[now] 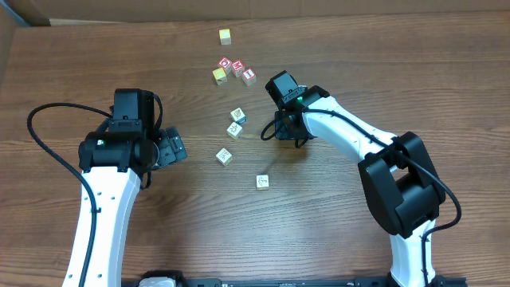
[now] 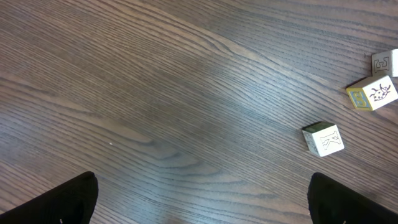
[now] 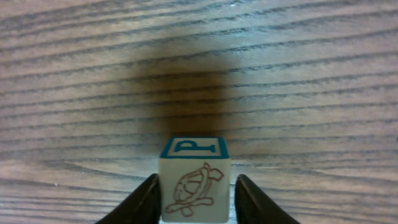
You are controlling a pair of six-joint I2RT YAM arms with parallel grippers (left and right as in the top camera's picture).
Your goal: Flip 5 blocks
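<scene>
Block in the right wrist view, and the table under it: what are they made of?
Block: probably wood with matte cream paint, a printed blue letter, a brown line drawing and softened edges. Table: wood or wood-look laminate, with dark streaky grain and a slight sheen; cannot tell which.

A cream block (image 3: pixel 194 186), blue P on one side, sits between the jaws.

Overhead, my right gripper (image 1: pixel 275 131) hides the pale cream wooden cube with the blue-lettered side (image 3: pixel 194 180). At my right wrist its base runs off-frame, and I cannot tell whether my fingers (image 3: pixel 140 202) touch it. A second cream cube (image 2: pixel 385 62) is cut off at my left wrist's edge.
</scene>
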